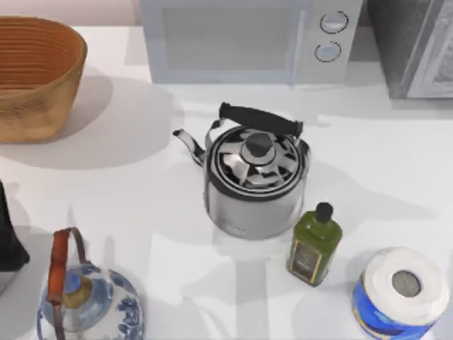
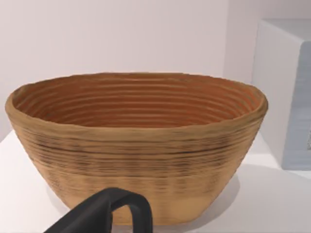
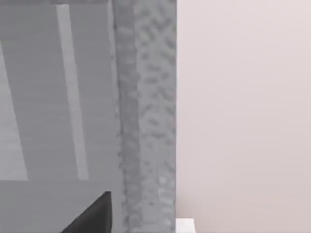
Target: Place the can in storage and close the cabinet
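Just ahead of the right gripper (image 3: pixel 95 214), grey cabinet (image 3: pixel 58 97) looming close, wicker basket (image 2: pixel 136 145) sitting just beyond the left gripper (image 2: pixel 114 209), steel kettle (image 1: pixel 255 177) standing well apart from both, either gripper's opening impossible to tell.

Bright even light, soft shadows on the white table (image 1: pixel 106 191), kettle (image 1: pixel 256 180) glare, slightly soft

White table (image 1: pixel 396 163); pale wall (image 2: pixel 121 34) behind; microwave (image 1: pixel 248 39) at back; soft shadows.
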{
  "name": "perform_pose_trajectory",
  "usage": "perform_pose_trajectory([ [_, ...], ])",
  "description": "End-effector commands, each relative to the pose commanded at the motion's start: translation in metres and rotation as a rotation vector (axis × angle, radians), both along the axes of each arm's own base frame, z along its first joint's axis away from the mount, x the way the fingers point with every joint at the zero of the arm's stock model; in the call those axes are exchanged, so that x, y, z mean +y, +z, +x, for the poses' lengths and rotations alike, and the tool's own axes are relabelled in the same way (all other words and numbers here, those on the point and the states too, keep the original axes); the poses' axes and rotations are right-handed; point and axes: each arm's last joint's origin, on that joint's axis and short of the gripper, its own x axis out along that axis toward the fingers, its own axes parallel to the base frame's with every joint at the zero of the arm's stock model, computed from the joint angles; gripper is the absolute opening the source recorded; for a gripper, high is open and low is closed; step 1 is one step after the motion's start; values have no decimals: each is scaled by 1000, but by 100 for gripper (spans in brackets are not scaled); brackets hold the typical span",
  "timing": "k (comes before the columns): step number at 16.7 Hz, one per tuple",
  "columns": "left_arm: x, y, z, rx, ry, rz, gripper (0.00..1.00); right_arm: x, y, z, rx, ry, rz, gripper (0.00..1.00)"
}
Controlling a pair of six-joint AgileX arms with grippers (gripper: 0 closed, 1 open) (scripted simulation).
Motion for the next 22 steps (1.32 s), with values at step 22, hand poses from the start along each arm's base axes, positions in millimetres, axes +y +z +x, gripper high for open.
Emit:
perform_pose_trajectory([
  [22, 0, 0, 0, 0, 0, 0, 100, 92, 181, -5, -6, -3, -8, 100],
])
